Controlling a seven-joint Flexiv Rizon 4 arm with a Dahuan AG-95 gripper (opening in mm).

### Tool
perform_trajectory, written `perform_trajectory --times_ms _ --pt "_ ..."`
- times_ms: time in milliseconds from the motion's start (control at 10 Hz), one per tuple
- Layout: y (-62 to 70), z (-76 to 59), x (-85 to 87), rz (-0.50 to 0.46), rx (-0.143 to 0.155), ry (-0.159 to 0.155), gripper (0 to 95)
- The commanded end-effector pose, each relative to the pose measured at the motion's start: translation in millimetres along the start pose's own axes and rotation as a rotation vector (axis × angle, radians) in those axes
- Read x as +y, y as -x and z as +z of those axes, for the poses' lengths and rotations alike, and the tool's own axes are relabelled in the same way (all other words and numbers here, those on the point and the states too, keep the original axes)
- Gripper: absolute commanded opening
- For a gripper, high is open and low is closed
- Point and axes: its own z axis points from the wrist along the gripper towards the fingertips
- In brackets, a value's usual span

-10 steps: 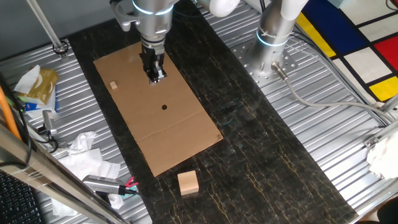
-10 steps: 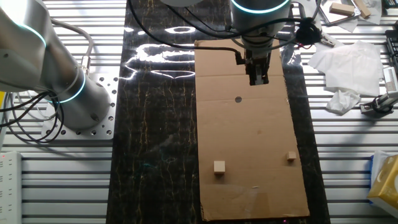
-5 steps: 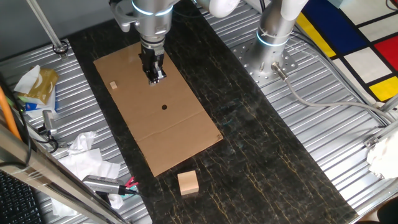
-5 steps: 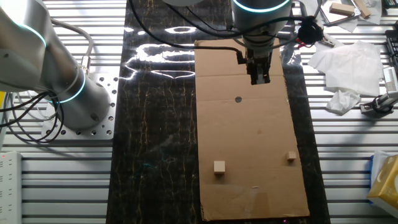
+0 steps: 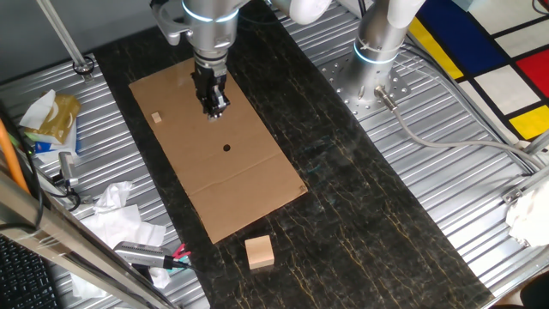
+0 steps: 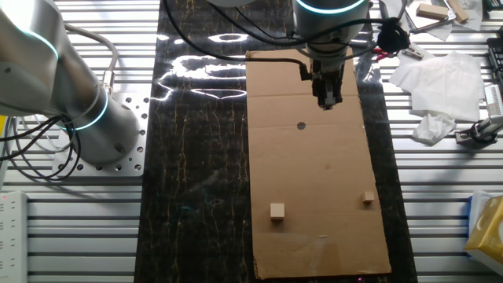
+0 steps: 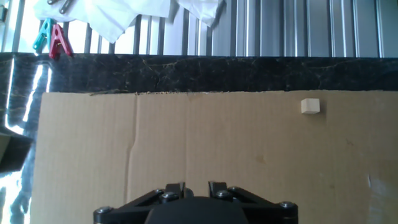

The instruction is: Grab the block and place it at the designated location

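The block [image 5: 156, 118] is a tiny pale tan wooden cube, plain faces, no markings. It sits flat on the brown cardboard sheet [image 5: 249, 184], close to the sheet's border that runs along the long desk [image 5: 360, 215] edge on the crumpled tissue [image 5: 116, 210] side. In the other fixed view the block [image 6: 368, 198] lies toward the desk end away from the hand. The hand view shows the block [image 7: 310, 106] just inside the cardboard border, apart from everything else.

The black dot [image 5: 226, 147] marks the middle of the sheet, well apart from the block, nothing on it. The dot [image 6: 301, 125] is near the hand [image 6: 328, 102] but off to one side of it.

The hand [image 5: 216, 110] hangs over the cardboard between the dot and the sheet's far part, holding nothing. Its fingers are slightly parted, though both fixed views show only a narrow dark tip, and the hand view shows just the end of the hand [image 7: 196, 186] at the bottom edge.

A slightly bigger pale block [image 6: 277, 210] sits on the sheet, toward the opposite long desk edge from the tiny one; in the one fixed view the arm hides it. A much larger wooden cube [image 5: 259, 252] rests on bare desk past the sheet's near end; the other fixed view does not show it. The dot is partly in the hand view.
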Motion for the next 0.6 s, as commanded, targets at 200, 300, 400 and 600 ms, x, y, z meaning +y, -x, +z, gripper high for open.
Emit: perform_trajectory --times_ms 200,300,400,600 --pt "0.6 0.1 0.1 0.003 0.001 0.002 38.0" --pt "0.9 0.0 0.2 0.009 0.0 0.005 57.0" --pt "1.2 -0.2 0.3 0.016 -0.001 0.007 57.0" --pt "1.5 0.3 0.2 0.023 -0.001 0.008 57.0"
